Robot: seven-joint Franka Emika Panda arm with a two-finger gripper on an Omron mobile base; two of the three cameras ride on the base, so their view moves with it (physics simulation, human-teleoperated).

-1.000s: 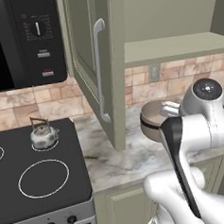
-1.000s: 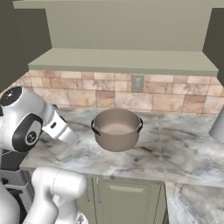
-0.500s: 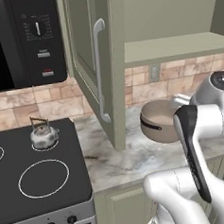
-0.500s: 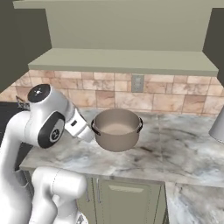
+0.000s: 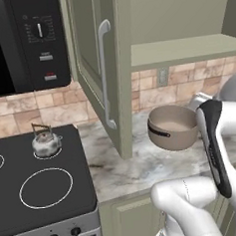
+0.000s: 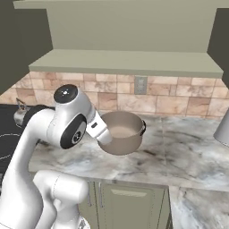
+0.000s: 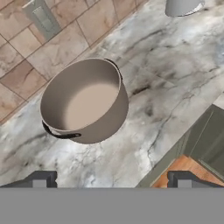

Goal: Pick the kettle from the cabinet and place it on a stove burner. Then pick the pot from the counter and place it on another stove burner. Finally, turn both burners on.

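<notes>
One wide round brown metal pot sits on the grey marbled stone counter, just ahead of the empty gripper, whose two fingers are spread wide.

Kettle: we see the kettle on the back right burner of the cooktop, below the microwave.
Front burner: lies just in front of the kettle's.
Pot: we find the pot on the counter, right of the cooktop, near the backsplash.
Cabinet: the cabinet hangs above the pot; its open door stands between kettle and pot.
Outlet: the outlet sits on the backsplash behind the pot.
</notes>
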